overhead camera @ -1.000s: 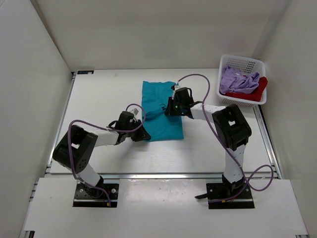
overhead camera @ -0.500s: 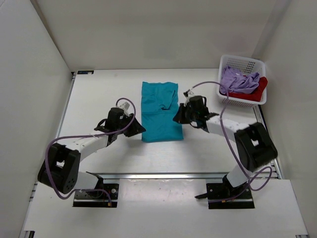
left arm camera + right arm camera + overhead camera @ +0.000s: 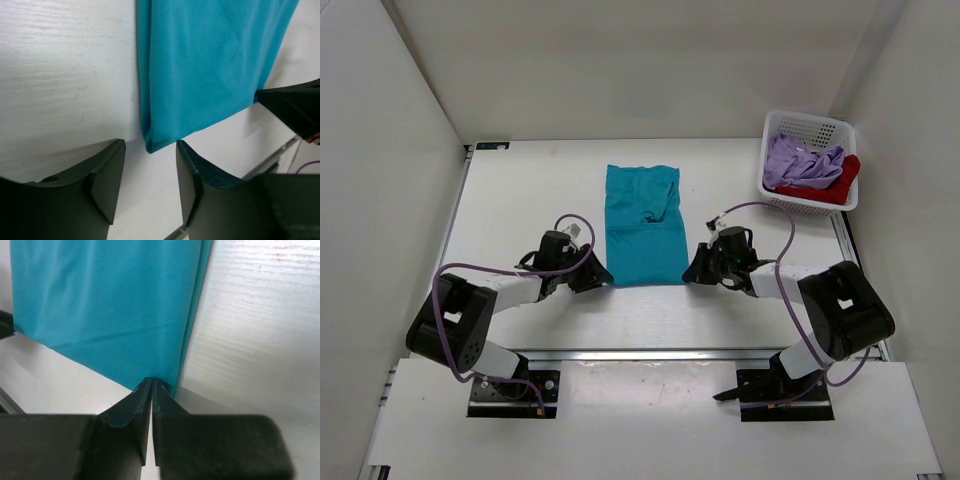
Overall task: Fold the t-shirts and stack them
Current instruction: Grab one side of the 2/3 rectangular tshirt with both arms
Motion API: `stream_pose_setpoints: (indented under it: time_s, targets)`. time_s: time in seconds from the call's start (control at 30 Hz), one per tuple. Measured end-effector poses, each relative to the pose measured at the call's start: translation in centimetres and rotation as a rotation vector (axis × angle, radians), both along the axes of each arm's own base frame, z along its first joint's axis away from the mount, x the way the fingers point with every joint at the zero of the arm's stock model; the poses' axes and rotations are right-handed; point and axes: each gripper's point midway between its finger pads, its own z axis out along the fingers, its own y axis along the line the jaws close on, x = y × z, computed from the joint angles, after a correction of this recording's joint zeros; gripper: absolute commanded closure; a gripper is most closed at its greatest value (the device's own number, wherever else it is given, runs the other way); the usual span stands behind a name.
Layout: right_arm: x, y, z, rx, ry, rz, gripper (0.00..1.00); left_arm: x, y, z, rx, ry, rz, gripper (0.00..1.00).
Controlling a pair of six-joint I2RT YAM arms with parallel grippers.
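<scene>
Top external: folded teal t-shirt (image 3: pixel 642 225) mid-tabletop. Left claw (image 3: pixel 150 165) apart, straddling shirt's near-left corner. Right claw (image 3: pixel 151 385) together, tips at near-right corner. Lavender t-shirt (image 3: pixel 795 162), red t-shirt (image 3: pixel 840 188) in white basket (image 3: pixel 807 125), far-right corner.

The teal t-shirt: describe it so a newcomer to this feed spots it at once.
On the white table, at its middle, the teal t-shirt lies folded into a flat rectangle, with the left gripper and right gripper at its near corners. It is the only shirt out on the tabletop; the lavender shirt and red shirt are bunched in the white basket at the far right.
</scene>
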Motion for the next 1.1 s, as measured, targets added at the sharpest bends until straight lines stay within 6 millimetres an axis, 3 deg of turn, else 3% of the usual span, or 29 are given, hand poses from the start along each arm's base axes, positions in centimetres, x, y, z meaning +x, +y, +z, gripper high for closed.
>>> stream_pose_setpoints:
  time_s: [0.1,0.2,0.3,0.43,0.53,0.57,0.7,0.73,0.87,0.97,1.1]
  targets:
    - [-0.3,-0.1,0.6,0.007,-0.012,-0.002,0.74,0.3,-0.1,0.2,-0.017,-0.01,0.003,0.4]
    - [-0.5,-0.4,1.9,0.021,-0.049,-0.007,0.65,0.4,-0.2,0.2,-0.023,-0.012,0.006,0.45]
    - [-0.2,-1.0,2.7,0.027,-0.077,-0.027,0.62,0.4,-0.3,-0.2,-0.025,-0.004,0.009,0.56]
    - [-0.6,-1.4,0.9,-0.009,-0.023,-0.037,0.61,0.3,-0.8,-0.5,-0.026,0.002,-0.001,0.64]
    - [-0.5,-0.7,0.6,-0.007,-0.02,-0.023,0.65,0.1,-1.0,-0.7,-0.027,0.01,-0.003,0.73]
    - [-0.4,-0.5,0.5,-0.003,-0.021,-0.019,0.75,0.0,-1.0,-0.8,-0.021,0.013,-0.007,0.77]
    - [-0.5,-0.1,-0.1,0.001,-0.006,-0.014,0.99,-0.3,-1.4,-1.1,-0.014,0.019,-0.021,0.94]
    - [-0.6,0.0,-0.1,-0.001,-0.005,-0.012,1.0,-0.4,-1.5,-1.1,-0.013,0.02,-0.022,1.0]
    - [-1.4,0.5,-0.1,-0.003,-0.002,-0.003,1.0,-0.6,-1.4,-1.0,-0.007,0.024,-0.03,1.0]
    - [-3.9,0.9,-0.2,-0.006,0.003,0.021,1.0,-1.9,-0.7,-1.0,0.021,0.039,-0.05,1.0]
    - [-9.4,1.8,-0.3,-0.011,0.025,0.094,1.0,-6.3,0.8,-0.9,0.045,0.063,-0.104,1.0]
